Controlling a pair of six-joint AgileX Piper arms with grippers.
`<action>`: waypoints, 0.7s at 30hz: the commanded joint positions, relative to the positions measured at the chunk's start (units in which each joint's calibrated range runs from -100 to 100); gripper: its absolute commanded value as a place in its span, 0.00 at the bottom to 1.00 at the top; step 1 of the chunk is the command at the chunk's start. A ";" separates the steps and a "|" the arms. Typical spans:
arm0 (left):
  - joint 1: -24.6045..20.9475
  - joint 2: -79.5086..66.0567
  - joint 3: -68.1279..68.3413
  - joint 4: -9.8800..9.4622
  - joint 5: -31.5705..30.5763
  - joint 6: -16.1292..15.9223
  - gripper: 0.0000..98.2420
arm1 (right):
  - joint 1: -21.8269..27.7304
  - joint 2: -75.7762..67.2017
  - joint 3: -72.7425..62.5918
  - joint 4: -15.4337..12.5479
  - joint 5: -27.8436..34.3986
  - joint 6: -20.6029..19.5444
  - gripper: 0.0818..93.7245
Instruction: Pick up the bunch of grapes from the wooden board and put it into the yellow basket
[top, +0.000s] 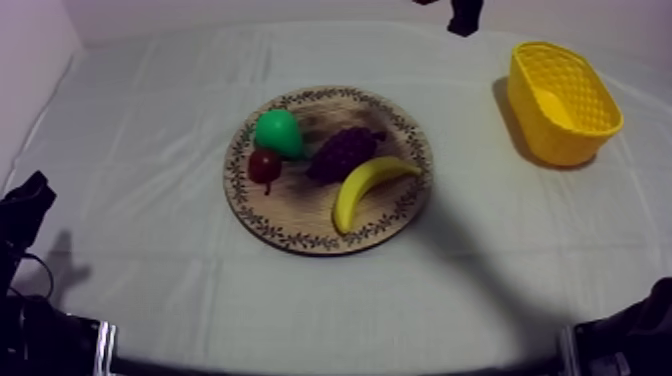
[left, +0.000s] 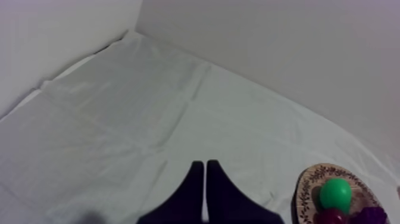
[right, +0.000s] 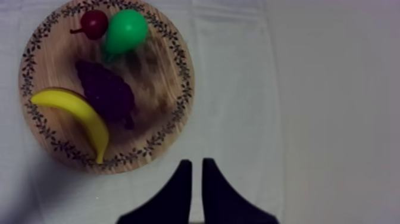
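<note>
Top view question, since you're in the room: how much free space is around the wooden board (top: 300, 210)?

> Plenty. It sits mid-table with bare cloth (top: 150, 280) on every side. The yellow basket (top: 552, 135) stands well apart, over by the right edge, with an open strip between them.

And the grippers?

> Both are pinched together, nothing in them. The left gripper (left: 205, 163) is over bare cloth, board rim off to one side. The right gripper (right: 196, 161) hangs over cloth just beside the board's rim, touching nothing.

Where's the bunch of grapes (top: 343, 152)?

> Lying on the board, about the middle, right up against the banana (top: 365, 185). The pear (top: 278, 132) and small red fruit (top: 265, 165) are on its other side, so that's four fruit on the board. Basket's inside shows plain yellow mesh.
</note>
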 joint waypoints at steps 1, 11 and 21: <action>0.02 0.03 -0.02 0.00 0.02 -0.01 0.00 | -0.16 -0.05 0.39 0.22 -0.41 -0.38 0.17; 0.02 0.03 -0.02 0.00 0.02 -0.01 0.00 | -0.80 -0.15 3.99 1.25 -1.28 0.64 0.75; 0.02 0.03 -0.02 0.00 0.02 -0.01 0.00 | -1.84 0.71 5.47 1.04 -2.71 1.37 0.82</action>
